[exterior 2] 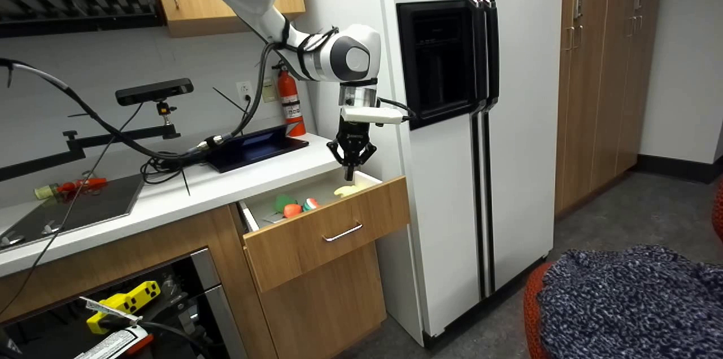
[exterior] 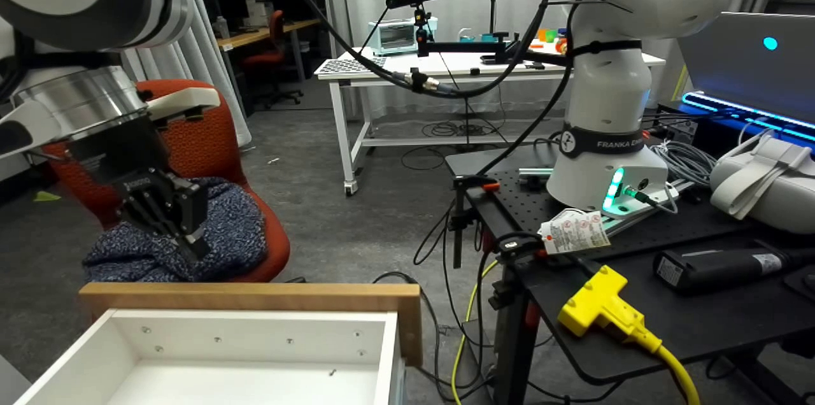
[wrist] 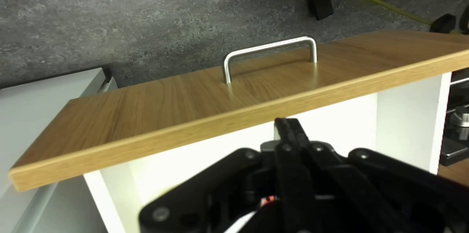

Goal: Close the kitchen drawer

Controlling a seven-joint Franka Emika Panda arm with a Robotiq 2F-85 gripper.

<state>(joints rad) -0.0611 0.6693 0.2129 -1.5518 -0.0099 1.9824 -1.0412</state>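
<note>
The drawer (exterior 2: 316, 249) is found extended beneath the counter (exterior 2: 226, 187); the gripper (exterior 2: 349, 171) is held above it, jaws together, nothing grasped; presumably so that pushing can be done without snagging.

Kitchen drawer (exterior 2: 325, 226), wood-fronted, white inside, open, how far unclear

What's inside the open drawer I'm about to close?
In an exterior view, the drawer holds a green item, orange item, multicoloured item and yellow item. Its back, beneath the countertop, is hidden; the pincer blocks part in the wrist view.
</note>
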